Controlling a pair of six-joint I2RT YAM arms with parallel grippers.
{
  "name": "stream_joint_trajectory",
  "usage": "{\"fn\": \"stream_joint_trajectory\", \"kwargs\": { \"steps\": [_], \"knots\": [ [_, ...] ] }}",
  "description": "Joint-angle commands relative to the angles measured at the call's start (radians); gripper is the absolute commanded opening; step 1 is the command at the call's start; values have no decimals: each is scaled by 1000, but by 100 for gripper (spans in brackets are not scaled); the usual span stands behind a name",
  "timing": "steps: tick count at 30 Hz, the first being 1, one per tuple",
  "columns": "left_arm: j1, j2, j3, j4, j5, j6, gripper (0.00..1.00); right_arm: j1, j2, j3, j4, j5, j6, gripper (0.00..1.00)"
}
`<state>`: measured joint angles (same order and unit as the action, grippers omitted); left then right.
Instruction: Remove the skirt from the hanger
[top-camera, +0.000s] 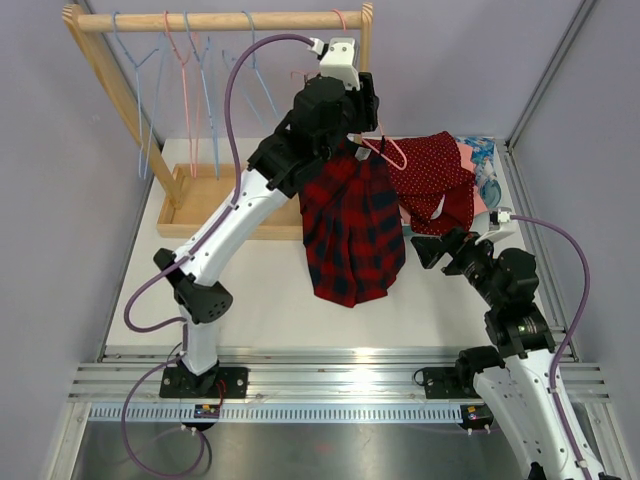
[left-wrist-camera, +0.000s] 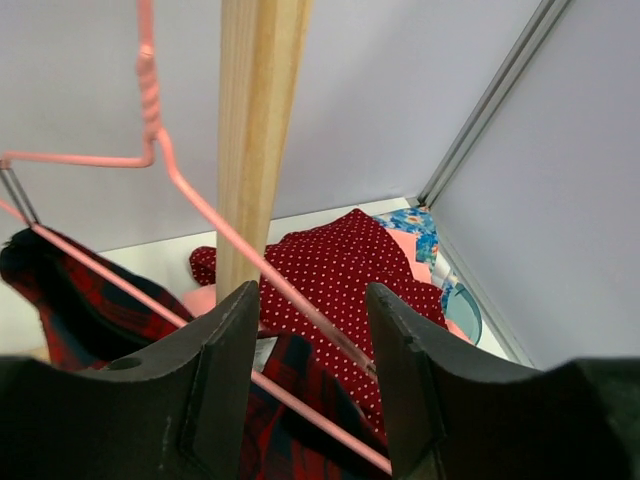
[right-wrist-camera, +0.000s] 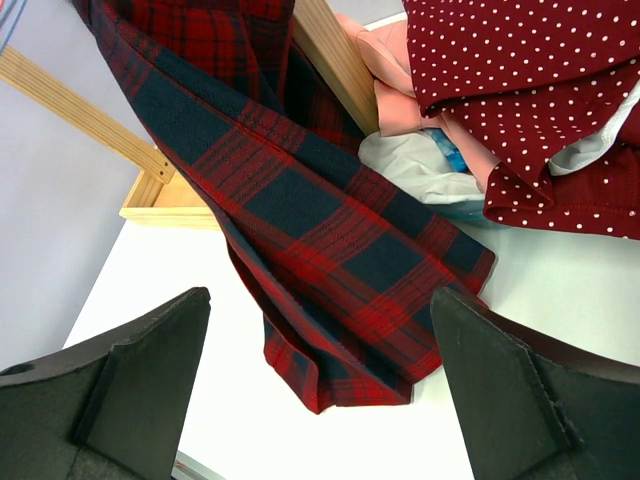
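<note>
Matt cloth skirt, bare wooden rack

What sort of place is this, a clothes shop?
More likely a robot test bench: two arms bolted to a white table, grey panels around it, a wooden rack with empty hangers, and a clothes pile.

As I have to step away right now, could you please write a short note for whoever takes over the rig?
Left gripper: open, raised beside the rack post, one finger on either side of the hanger wire, not clamped on it.
Right gripper: open, well above the table, facing the skirt hem, holding nothing.
Skirt: on the hanger, hanging down by the post; dotted clothes lie to its right.
Done: both arms are at the skirt.
Left: probably steady the hanger, take the skirt and pull it off.
</note>
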<state>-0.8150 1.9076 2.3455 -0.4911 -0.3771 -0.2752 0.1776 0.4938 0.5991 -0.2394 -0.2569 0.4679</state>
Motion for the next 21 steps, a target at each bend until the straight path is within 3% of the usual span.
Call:
{"fn": "stream_joint_trajectory", "kwargs": {
  "steps": [1,7,15,21],
  "knots": [
    [-4,44,84,45,15,-50,49,3,-15,51,-12,-24,-8,99],
    [-4,39,66,43,20,-62,38,3,-43,61,-46,-4,-12,99],
    [-4,-33,3,19,-28,-35,0,5,-41,57,-46,-4,-11,99],
    [-4,-127,-94,14,-94,42,0,3,-31,47,-23,-21,-6,99]
  ]
}}
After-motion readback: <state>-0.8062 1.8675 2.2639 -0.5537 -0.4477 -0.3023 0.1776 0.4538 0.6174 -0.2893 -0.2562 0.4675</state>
